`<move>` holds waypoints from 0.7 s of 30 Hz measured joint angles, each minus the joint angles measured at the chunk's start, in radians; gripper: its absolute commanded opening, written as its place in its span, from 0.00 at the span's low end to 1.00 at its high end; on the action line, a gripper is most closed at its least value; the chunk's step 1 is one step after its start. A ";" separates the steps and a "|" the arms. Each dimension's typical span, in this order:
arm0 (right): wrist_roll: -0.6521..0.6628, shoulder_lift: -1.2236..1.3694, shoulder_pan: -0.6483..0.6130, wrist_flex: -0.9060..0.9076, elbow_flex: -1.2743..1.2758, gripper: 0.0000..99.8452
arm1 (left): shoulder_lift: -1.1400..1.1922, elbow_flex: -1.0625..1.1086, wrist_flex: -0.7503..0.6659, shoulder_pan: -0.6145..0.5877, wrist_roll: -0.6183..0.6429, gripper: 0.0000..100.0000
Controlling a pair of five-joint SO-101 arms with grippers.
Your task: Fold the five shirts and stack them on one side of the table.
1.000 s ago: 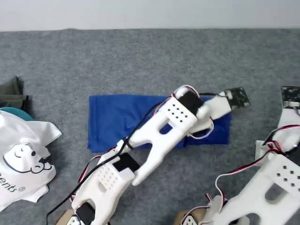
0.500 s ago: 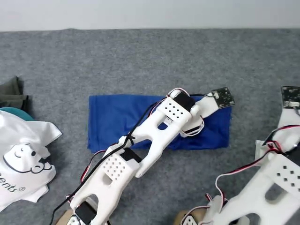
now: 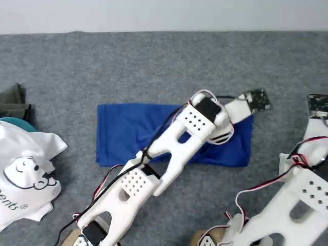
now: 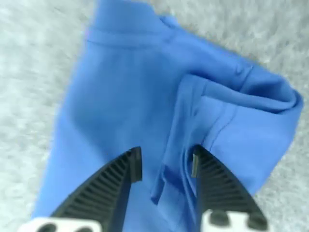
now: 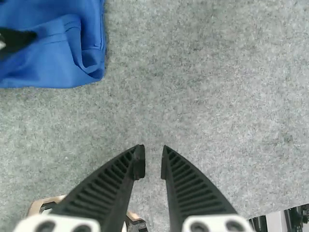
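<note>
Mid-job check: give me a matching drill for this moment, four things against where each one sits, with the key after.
Things
1. blue shirt
2. white shirt
3. left end effector
4. right end effector

Places
A. above bare grey table
B. at the high view's left edge, lying loose with its print up
C. mid-table, folded into a rectangle
D. open, straddling a ridge of the blue shirt

Pairs: 1-C, 2-B, 3-D, 4-A
</note>
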 measured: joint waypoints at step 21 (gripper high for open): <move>0.000 0.000 0.000 0.000 0.000 0.07 | 0.115 -0.288 0.124 0.012 0.000 0.18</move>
